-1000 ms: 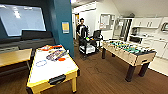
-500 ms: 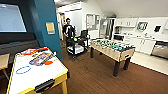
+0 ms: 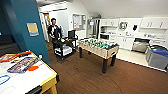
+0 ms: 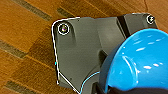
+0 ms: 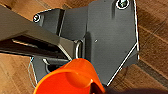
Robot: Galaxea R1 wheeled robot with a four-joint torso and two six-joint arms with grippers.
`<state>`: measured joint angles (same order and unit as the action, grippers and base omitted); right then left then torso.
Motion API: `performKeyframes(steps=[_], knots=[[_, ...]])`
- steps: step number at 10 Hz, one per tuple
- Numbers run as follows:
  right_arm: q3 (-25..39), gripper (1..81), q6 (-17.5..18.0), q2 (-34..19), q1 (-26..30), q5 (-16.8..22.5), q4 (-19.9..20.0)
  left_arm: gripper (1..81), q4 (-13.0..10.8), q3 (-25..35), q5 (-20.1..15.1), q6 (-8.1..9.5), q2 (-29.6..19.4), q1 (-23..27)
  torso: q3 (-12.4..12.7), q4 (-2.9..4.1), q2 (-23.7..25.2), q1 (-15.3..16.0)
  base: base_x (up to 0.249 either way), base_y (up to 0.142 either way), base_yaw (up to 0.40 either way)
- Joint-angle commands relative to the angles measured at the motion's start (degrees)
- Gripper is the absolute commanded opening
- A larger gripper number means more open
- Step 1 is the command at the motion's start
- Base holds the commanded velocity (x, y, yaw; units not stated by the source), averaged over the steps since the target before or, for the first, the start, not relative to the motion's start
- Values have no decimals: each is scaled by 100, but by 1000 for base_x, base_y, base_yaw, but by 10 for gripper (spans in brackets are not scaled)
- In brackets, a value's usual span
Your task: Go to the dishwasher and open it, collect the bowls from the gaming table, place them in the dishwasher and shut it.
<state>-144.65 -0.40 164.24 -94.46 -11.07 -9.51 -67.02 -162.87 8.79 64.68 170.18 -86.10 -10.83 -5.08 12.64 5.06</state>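
A bright blue bowl (image 4: 140, 62) hangs high over the wood floor in the left wrist view, with my left gripper (image 4: 111, 88) shut on its rim. In the right wrist view my right gripper (image 5: 98, 88) is shut on an orange bowl (image 5: 70, 77), also above the floor. The white-topped gaming table (image 3: 37, 75) with its yellow edge stands near me at the lower left. The steel-fronted dishwasher (image 3: 140, 46) sits under the kitchen counter at the far right. I cannot tell whether its door is open.
A table-football table (image 3: 98, 48) stands mid-room between me and the kitchen. A person (image 3: 53, 30) stands behind a black cart (image 3: 65, 47) at the back. A teal wall corner (image 3: 27, 30) rises on the left. Grey and blue bins (image 3: 157, 56) stand at the right.
The whole head picture has swung: the gaming table has slid to the left edge, the table-football table has come to the centre, and the kitchen now fills the right. That is the camera turning.
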Motion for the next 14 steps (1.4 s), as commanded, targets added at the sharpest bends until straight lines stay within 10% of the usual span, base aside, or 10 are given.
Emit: performKeyframes(steps=[1, 14], knots=[[-44, 10, 6, -117, 169, 193, -77, 10, -48, -26, -176, -8, -36, 229, 0, 0, 0, 0, 0, 0, -382], [-141, 10, 13, -12, 151, 114, -139, 10, -30, -26, -176, -8, -10, 221, 2, 0, 0, -2, 0, 0, -373]])
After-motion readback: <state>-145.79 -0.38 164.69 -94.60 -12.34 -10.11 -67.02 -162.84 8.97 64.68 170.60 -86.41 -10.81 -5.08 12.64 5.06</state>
